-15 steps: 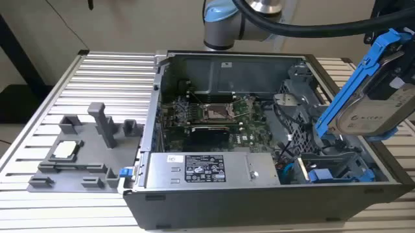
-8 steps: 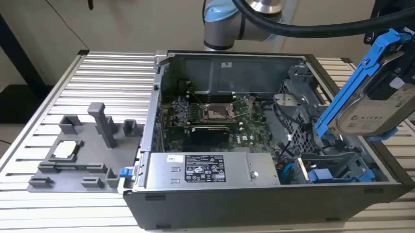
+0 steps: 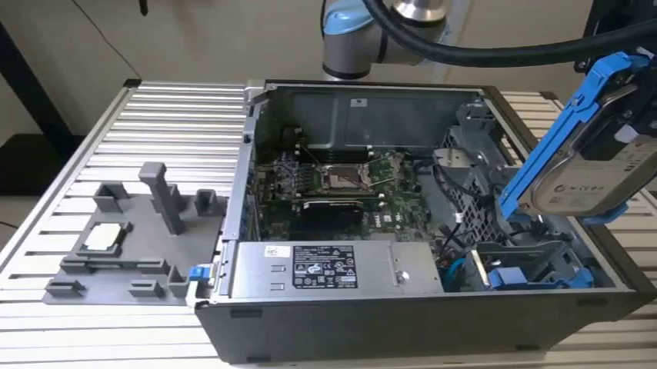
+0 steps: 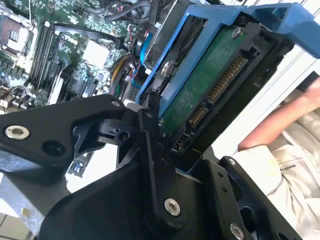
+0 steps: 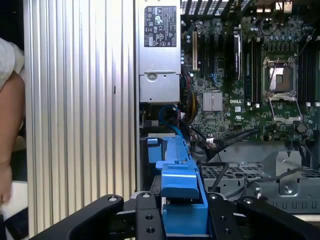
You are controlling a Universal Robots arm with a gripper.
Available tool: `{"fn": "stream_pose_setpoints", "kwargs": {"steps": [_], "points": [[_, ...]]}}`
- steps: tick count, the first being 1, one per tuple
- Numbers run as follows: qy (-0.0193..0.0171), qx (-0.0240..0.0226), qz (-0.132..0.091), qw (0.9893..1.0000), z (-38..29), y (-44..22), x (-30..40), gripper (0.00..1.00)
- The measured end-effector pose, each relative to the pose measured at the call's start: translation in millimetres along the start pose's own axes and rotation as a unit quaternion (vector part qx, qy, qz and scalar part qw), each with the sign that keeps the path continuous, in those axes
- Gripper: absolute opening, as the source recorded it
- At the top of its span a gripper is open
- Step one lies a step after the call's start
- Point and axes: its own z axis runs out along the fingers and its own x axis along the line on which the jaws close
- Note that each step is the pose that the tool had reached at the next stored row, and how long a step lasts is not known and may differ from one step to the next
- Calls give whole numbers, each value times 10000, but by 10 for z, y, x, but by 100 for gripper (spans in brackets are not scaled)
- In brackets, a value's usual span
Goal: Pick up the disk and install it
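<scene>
Above the open computer case (image 3: 411,332), the tilted disk (image 3: 595,169), tight in the claw (image 5: 181,210)

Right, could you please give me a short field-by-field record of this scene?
Computer case: open, motherboard exposed, CPU socket empty
Disk: in its blue carrier, tilted, raised above the case's end at the exterior view's right
Gripper: shut on the disk
Second blue carrier: low in the case, below the disk
Grey fixture tray: on the slatted table, exterior view's left
Person's arm: beside the table in the first wrist view
</scene>
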Motion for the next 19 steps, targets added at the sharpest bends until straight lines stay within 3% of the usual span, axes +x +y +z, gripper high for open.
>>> {"fn": "stream_pose_setpoints", "kwargs": {"steps": [19], "points": [[3,2,-78,10000,275,-34,-2,33]]}}
